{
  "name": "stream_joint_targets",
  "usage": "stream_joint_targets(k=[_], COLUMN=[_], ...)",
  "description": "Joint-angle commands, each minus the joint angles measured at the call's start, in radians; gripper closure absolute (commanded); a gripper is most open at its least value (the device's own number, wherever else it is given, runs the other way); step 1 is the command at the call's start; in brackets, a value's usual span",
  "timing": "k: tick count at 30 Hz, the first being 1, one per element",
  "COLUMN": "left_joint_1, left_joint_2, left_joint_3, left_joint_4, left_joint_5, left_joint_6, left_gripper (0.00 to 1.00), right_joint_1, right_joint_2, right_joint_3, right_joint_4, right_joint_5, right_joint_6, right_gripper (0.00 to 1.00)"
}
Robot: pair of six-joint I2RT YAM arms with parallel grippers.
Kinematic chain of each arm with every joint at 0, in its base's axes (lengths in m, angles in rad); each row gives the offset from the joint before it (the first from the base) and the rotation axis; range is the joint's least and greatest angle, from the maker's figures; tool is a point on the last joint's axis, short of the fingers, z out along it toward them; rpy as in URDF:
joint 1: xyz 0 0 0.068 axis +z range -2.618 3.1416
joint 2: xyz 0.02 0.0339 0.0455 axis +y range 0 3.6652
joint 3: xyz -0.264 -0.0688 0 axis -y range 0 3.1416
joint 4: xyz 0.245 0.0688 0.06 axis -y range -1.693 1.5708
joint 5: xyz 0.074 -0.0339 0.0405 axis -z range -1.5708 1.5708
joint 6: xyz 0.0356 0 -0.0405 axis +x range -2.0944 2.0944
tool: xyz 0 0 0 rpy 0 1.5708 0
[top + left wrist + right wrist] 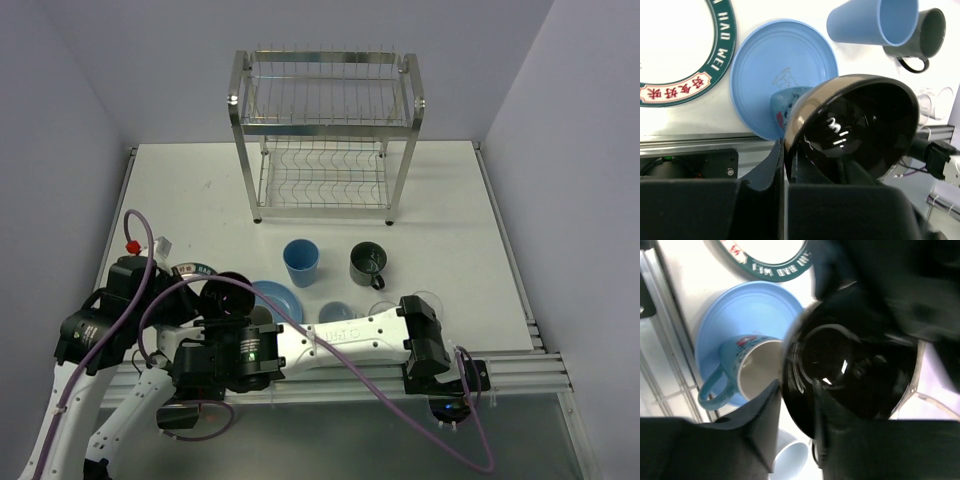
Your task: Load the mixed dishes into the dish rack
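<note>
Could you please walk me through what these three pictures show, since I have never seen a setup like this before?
These are two robot arms bolted at the near edge of a white table. One picture comes from a fixed camera above and behind them; the other two come from small cameras on each wrist, looking past that arm's own tool.

At the far side stands a steel wire dish rack. In front of it lie a blue tumbler, a dark mug, a blue plate and a white plate with a patterned rim. A pale blue mug stands upright on the blue plate.

Both wrist views are filled by a black bowl; the left tool's fingers seem to clamp its rim, and the right tool's are still closing on it.
</note>
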Motion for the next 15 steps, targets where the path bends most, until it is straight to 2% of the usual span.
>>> stream_joint_targets(k=[1,3,5,10,12,13,15], left_joint_1=[-0.001,-0.001,-0.001,-0.001,-0.001,-0.001,-0.001], left_joint_2=[-0.009,-0.009,-0.010,-0.006,-0.004,-0.006,-0.016], left_joint_3=[0.069,0.073,0.075,0.063,0.064,0.067,0.091], left_joint_4=[0.089,0.088,0.091,0.120,0.137,0.144,0.164], left_joint_5=[0.068,0.074,0.085,0.122,0.134,0.132,0.110], left_joint_6=[-0.014,-0.013,-0.011,-0.014,-0.020,-0.025,-0.049], left_gripper=[1.00,1.00,1.00,0.99,0.77,0.49,0.28], right_joint_1=[-0.001,-0.001,-0.002,-0.001,-0.001,0.001,-0.001], right_joint_2=[-0.027,-0.024,-0.024,-0.070,-0.111,-0.124,-0.163], right_joint_3=[-0.016,-0.026,-0.046,-0.135,-0.178,-0.192,-0.227], right_joint_4=[0.047,0.052,0.060,0.139,0.182,0.195,0.233], right_joint_5=[0.042,0.059,0.076,0.116,0.102,0.098,0.096], right_joint_6=[-0.022,-0.036,-0.040,-0.050,-0.045,-0.042,-0.028], right_gripper=[0.70,0.78,1.00,1.00,1.00,1.00,1.00])
